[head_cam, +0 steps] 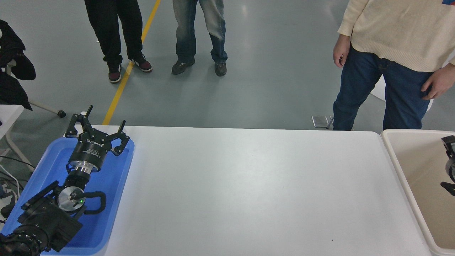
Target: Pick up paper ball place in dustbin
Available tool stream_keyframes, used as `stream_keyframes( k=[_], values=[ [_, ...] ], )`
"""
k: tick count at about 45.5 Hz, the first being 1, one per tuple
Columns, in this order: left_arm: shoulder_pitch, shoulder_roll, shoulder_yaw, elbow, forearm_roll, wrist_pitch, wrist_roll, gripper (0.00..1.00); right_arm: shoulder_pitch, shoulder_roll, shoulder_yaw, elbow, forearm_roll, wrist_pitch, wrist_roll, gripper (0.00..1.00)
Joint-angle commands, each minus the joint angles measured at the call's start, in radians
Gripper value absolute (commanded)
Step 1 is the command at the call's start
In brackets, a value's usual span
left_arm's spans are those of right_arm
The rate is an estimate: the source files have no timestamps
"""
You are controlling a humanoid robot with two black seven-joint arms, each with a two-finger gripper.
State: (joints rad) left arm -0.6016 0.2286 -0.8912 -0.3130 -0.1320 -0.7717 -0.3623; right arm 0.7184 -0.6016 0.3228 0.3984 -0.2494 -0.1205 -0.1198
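Your left arm sits nearest the camera at about 7 o'clock, parked over the blue tray (113,199), and its left gripper (100,131) has its fingers spread wide with nothing between them. At 3 o'clock, only a sliver of the right gripper (449,163) pokes in from the frame edge, over the inside of the dustbin (398,160); so little of it shows that you cannot tell whether it is open or closed, or whether it has hold of anything.

You will find no paper ball anywhere: none on the worktop (249,192), and none on the visible part of the dustbin floor. Most of the bin lies off frame, so the ball may be in there or in the hidden gripper.

Judging by where that gripper hangs, you are at the drop or just past it. What remains is confirming the ball is in and pulling the arm clear. Three people stand at 12 o'clock, beyond the far edge.
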Motion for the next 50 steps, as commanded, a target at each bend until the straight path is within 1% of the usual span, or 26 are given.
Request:
stream_keyframes(
  k=[1, 3, 5, 10, 16, 19, 23, 24, 25, 30, 34, 40, 43, 45, 50],
  values=[
    [0.0, 0.0, 0.0, 0.0, 0.0, 0.0, 0.0, 1.0, -0.088, -0.027, 0.438, 0.164, 0.001, 0.047, 0.002, 1.0],
    [-0.001, 0.0, 0.0, 0.0, 0.0, 0.0, 0.0, 1.0, -0.117, -0.026, 0.501, 0.2, 0.001, 0.059, 0.009, 1.0],
    [-0.001, 0.0, 0.0, 0.0, 0.0, 0.0, 0.0, 1.0, -0.143, -0.024, 0.553, 0.238, 0.001, 0.082, 0.034, 1.0],
    [-0.001, 0.0, 0.0, 0.0, -0.001, 0.0, 0.0, 1.0, -0.203, -0.017, 0.619, 0.312, 0.001, 0.128, 0.158, 1.0],
    [-0.001, -0.002, 0.0, -0.001, 0.0, -0.001, 0.0, 1.0, -0.234, 0.005, 0.634, 0.355, 0.002, 0.191, 0.307, 1.0],
    [-0.001, -0.002, 0.0, 0.0, 0.0, 0.0, 0.0, 1.0, -0.246, 0.025, 0.636, 0.362, 0.009, 0.245, 0.37, 1.0],
    [-0.001, 0.0, 0.0, 0.0, 0.0, -0.001, 0.0, 1.0, -0.258, 0.054, 0.644, 0.365, 0.009, 0.323, 0.437, 1.0],
    [-0.001, 0.0, 0.0, -0.001, 0.0, -0.001, 0.0, 1.0, -0.263, 0.066, 0.645, 0.365, 0.009, 0.341, 0.449, 1.0],
    [-0.001, -0.002, 0.0, 0.0, 0.0, -0.001, 0.0, 1.0, -0.267, 0.097, 0.651, 0.365, 0.01, 0.384, 0.471, 1.0],
    [-0.001, -0.002, 0.0, -0.001, 0.0, -0.001, 0.0, 1.0, -0.292, 0.163, 0.691, 0.372, 0.009, 0.429, 0.482, 1.0],
    [-0.001, -0.002, 0.0, -0.001, 0.0, -0.001, 0.0, 1.0, -0.31, 0.239, 0.72, 0.378, 0.006, 0.417, 0.506, 1.0],
    [-0.001, -0.002, 0.0, 0.0, 0.0, -0.001, 0.0, 1.0, -0.312, 0.332, 0.749, 0.378, 0.001, 0.371, 0.589, 1.0],
    [-0.001, -0.002, 0.0, -0.001, 0.0, -0.001, 0.0, 1.0, -0.31, 0.362, 0.751, 0.379, -0.002, 0.337, 0.617, 1.0],
    [-0.001, -0.002, 0.0, 0.0, 0.0, -0.001, 0.0, 1.0, -0.307, 0.378, 0.751, 0.379, -0.007, 0.315, 0.624, 1.0],
    [-0.001, -0.002, 0.0, 0.0, 0.0, -0.001, 0.002, 1.0, -0.306, 0.385, 0.751, 0.381, -0.011, 0.292, 0.624, 1.0]
  ],
)
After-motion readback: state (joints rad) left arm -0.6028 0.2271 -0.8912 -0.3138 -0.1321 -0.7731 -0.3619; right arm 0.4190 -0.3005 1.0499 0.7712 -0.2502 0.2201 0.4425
